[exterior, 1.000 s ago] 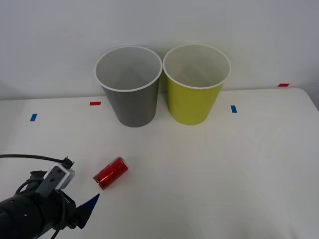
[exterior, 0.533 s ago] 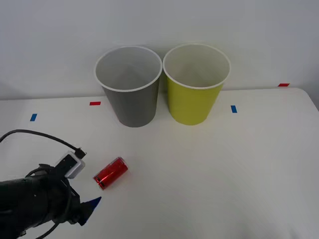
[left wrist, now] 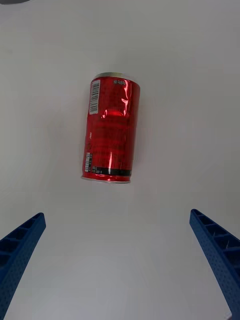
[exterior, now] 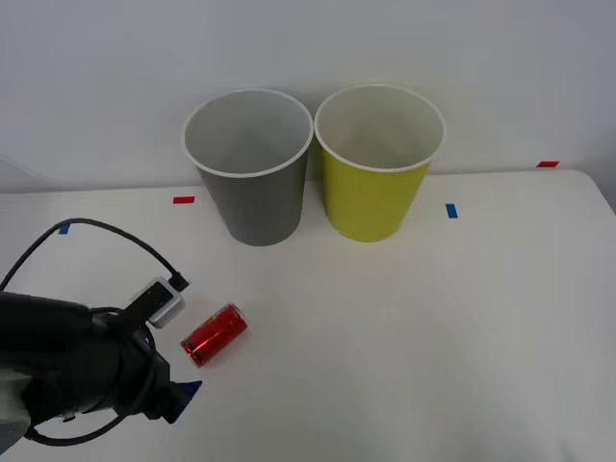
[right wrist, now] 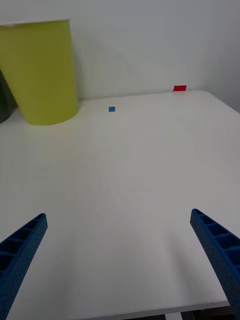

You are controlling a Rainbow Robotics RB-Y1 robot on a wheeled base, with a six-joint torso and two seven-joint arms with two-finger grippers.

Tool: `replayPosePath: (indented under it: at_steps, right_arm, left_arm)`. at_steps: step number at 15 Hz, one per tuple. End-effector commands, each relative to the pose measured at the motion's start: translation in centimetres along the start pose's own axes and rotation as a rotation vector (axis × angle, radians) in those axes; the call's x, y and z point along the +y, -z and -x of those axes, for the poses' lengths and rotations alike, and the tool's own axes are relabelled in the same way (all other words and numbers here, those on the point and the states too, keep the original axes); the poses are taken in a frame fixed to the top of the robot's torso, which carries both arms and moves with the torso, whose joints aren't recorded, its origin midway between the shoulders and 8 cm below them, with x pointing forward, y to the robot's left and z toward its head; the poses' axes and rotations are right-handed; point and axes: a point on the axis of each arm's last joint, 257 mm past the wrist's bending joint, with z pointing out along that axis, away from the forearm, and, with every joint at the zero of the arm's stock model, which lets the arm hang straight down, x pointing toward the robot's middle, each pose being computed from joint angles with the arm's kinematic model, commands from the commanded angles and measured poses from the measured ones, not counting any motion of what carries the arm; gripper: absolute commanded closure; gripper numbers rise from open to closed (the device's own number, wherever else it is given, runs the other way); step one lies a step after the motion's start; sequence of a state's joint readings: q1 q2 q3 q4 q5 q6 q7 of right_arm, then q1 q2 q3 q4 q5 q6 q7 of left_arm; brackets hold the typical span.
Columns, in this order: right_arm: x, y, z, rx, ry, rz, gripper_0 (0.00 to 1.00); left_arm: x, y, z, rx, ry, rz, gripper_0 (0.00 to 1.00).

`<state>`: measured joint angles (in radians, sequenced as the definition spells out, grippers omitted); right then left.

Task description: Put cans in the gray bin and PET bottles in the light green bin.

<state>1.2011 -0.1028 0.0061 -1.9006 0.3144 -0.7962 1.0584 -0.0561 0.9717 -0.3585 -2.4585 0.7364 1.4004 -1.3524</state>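
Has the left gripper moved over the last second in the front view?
Yes. The left gripper and its arm have shifted slightly toward the can, which has stayed put on the table.

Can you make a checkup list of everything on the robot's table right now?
Surface: white table, bare apart from the items below.
Job's things: red can lying on its side; gray bin and light green bin upright, side by side at the back.
Clutter: small red and blue tape marks on the table.
Grippers: left gripper open, just short of the can; right gripper open over bare table.
Cables: black cable looping off the left arm.
Surroundings: plain white wall.
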Motion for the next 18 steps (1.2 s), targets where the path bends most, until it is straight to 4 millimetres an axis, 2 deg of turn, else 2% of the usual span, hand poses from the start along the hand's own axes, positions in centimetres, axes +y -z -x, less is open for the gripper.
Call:
replayPosePath:
  at_steps: [1, 4, 8, 13, 16, 18]
  right_arm:
    - [0.0, 0.0, 0.0, 0.000, 0.000, 0.000, 0.00]
    - [0.0, 0.0, 0.0, 0.000, 0.000, 0.000, 0.00]
    - [0.0, 0.0, 0.0, 0.000, 0.000, 0.000, 0.00]
    - [0.0, 0.0, 0.0, 0.000, 0.000, 0.000, 0.00]
    - [0.0, 0.0, 0.0, 0.000, 0.000, 0.000, 0.00]
    - [0.0, 0.0, 0.0, 0.000, 0.000, 0.000, 0.00]
  left_arm:
    - [-0.6, -1.6, 1.3, 0.013, -0.019, -0.006, 0.00]
    - [-1.7, -2.4, 2.8, 0.009, 0.019, -0.021, 0.00]
    - [-0.5, -3.8, 4.0, 0.009, -0.039, -0.004, 0.00]
    - [-0.4, -5.0, 4.8, 0.040, -0.056, 0.009, 0.00]
    - [0.6, -6.3, 5.5, 0.059, -0.087, 0.036, 0.00]
    - [0.4, -6.9, 5.9, 0.072, -0.074, 0.031, 0.00]
